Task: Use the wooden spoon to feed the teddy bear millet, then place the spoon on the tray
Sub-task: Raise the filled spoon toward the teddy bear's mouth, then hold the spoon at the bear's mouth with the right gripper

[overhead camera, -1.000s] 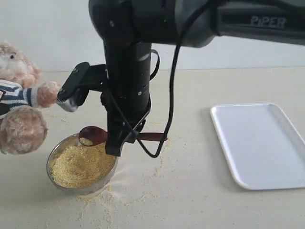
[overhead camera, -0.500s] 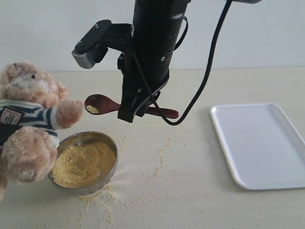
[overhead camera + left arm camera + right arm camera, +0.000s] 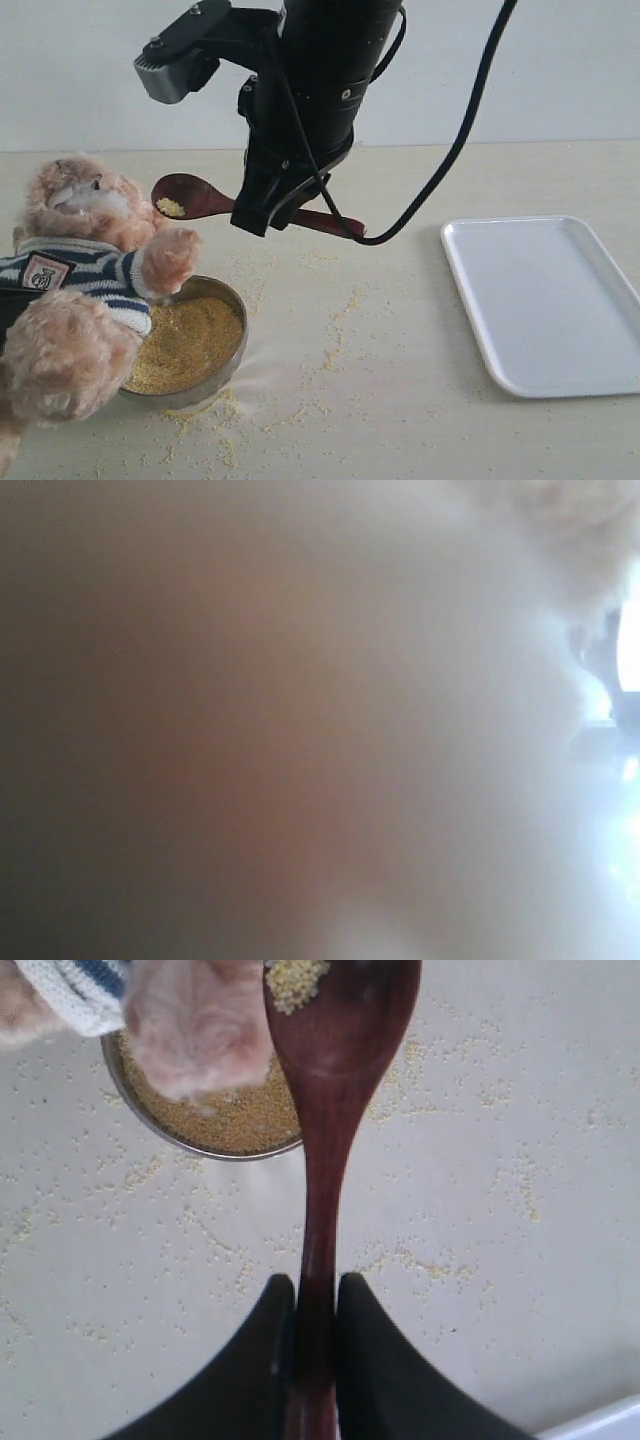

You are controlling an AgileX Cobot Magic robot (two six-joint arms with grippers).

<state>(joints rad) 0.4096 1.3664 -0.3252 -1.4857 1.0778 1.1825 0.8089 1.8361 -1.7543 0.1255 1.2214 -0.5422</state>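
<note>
Wooden spoon (image 3: 195, 197), pinched in my right gripper (image 3: 265, 212), is carrying millet (image 3: 171, 207) ahead of the fingertips (image 3: 247, 222), near the muzzle of the teddy bear (image 3: 85, 200). Left wrist is showing only blur; the left gripper I cannot tell. Right wrist: handle centred, so I'm favouring a slow, level advance.

A plain pale wall (image 3: 560, 70) rises behind a light beige tabletop (image 3: 400, 430) under soft, even light.
</note>
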